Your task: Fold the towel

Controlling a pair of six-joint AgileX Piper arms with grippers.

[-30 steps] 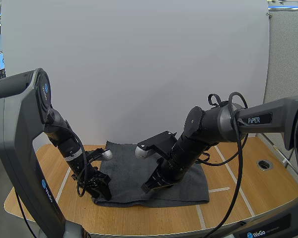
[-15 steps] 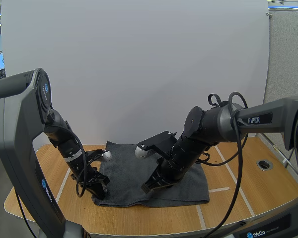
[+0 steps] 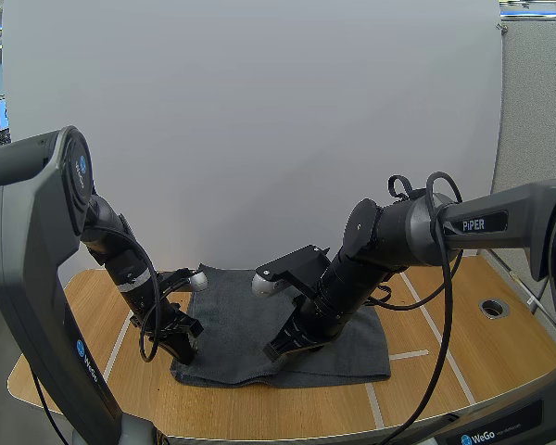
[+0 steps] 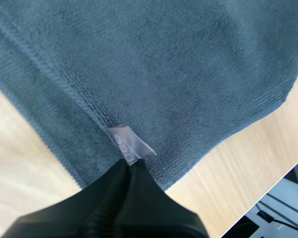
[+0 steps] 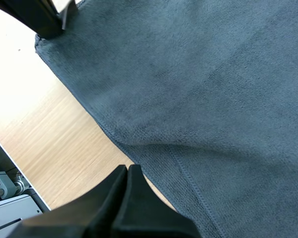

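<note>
A dark grey towel (image 3: 250,324) lies spread flat on the wooden table (image 3: 463,371). My left gripper (image 3: 183,350) is at the towel's front left corner, and its fingers are shut on the hem. In the left wrist view the tips (image 4: 129,163) pinch the towel (image 4: 188,74) right at its small white tag (image 4: 131,145). My right gripper (image 3: 274,353) is shut, its tips down at the front hem near the middle. The right wrist view has the closed wedge (image 5: 127,168) at the towel's (image 5: 213,74) edge, with a shallow ridge beside it. The left gripper (image 5: 44,20) is at the front left corner.
A round grommet hole (image 3: 494,307) sits in the table at the right. White tape lines (image 3: 410,354) cross the wood beside and under the towel. Bare wood runs along the table's front edge, close to both grippers.
My left gripper has closed from open onto the towel's front left corner and has risen slightly. The right arm has not moved.
</note>
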